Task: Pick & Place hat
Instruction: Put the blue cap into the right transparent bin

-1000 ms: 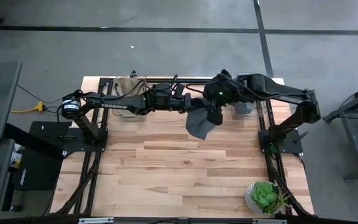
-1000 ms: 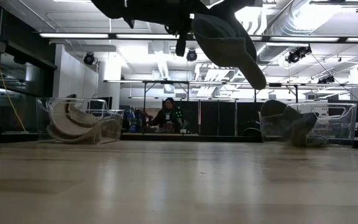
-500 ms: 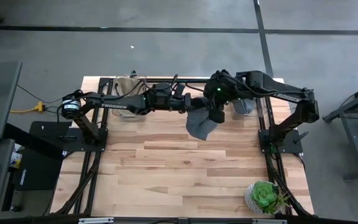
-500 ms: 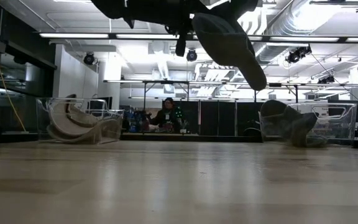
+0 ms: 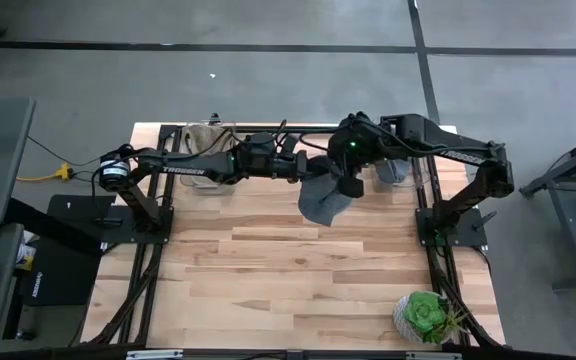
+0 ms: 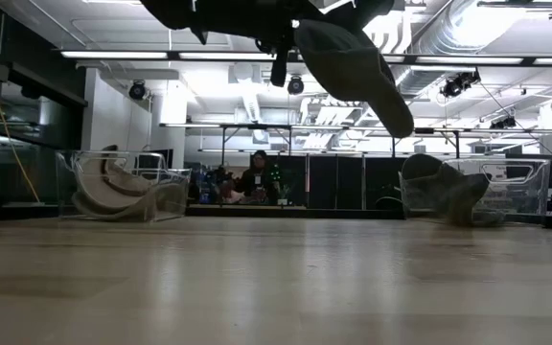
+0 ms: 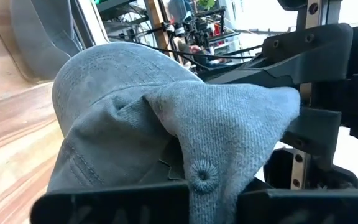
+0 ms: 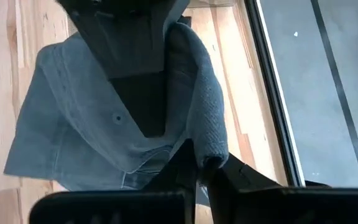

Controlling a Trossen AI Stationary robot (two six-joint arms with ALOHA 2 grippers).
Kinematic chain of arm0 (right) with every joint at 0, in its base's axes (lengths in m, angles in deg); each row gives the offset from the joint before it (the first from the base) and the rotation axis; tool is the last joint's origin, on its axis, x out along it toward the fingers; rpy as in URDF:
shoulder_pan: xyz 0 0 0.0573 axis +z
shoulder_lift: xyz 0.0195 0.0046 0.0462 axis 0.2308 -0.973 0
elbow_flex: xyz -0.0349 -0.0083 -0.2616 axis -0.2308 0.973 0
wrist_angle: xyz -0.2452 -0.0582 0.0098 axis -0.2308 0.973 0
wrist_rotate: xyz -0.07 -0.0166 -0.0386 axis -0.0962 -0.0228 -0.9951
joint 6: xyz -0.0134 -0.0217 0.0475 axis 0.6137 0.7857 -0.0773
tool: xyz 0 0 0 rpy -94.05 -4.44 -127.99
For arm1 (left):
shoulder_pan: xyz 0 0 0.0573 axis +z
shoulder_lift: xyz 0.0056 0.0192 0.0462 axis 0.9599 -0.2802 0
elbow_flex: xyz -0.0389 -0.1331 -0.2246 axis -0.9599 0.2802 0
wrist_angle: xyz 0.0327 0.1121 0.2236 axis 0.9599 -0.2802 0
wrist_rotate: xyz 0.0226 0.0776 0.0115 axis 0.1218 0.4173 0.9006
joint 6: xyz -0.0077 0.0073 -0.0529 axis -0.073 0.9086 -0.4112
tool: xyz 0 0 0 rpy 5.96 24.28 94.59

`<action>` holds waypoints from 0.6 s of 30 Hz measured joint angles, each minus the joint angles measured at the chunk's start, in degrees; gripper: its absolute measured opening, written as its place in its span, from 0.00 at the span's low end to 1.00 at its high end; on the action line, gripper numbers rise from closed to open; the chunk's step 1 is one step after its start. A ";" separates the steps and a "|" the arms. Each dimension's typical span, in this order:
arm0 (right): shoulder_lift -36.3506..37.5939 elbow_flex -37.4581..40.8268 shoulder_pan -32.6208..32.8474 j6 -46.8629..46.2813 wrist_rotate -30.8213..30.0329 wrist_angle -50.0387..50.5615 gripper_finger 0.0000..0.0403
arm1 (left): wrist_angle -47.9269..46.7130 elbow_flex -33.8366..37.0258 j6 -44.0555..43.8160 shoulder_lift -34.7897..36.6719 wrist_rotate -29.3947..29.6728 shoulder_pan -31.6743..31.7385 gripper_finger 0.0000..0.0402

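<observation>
Right wrist view shows the right gripper (image 8: 197, 163) with jaws clamped on the grey hat (image 8: 79, 134), which hangs above the counter (image 5: 298, 260); beyond it, the left gripper (image 7: 191, 186) is clamped on the same hat. Risk: with both gripping, pulling apart could stretch or drop it short of the far bin (image 6: 492, 196)

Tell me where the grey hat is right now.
The grey hat hangs above the table's far middle in the high view, pinched between the left gripper and right gripper, clear of the wood.
</observation>
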 joint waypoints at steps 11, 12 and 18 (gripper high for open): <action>0.00 0.00 -0.02 1.90 -3.53 2.87 0.02 | 0.27 0.00 3.54 0.02 -5.67 0.02 0.32; 0.00 0.00 -0.02 2.01 -3.59 2.85 0.02 | 0.23 0.00 3.53 0.02 -6.30 0.02 0.37; 0.00 0.00 -0.02 3.50 -5.18 5.09 0.02 | -1.49 0.00 4.19 1.48 -9.70 0.67 0.59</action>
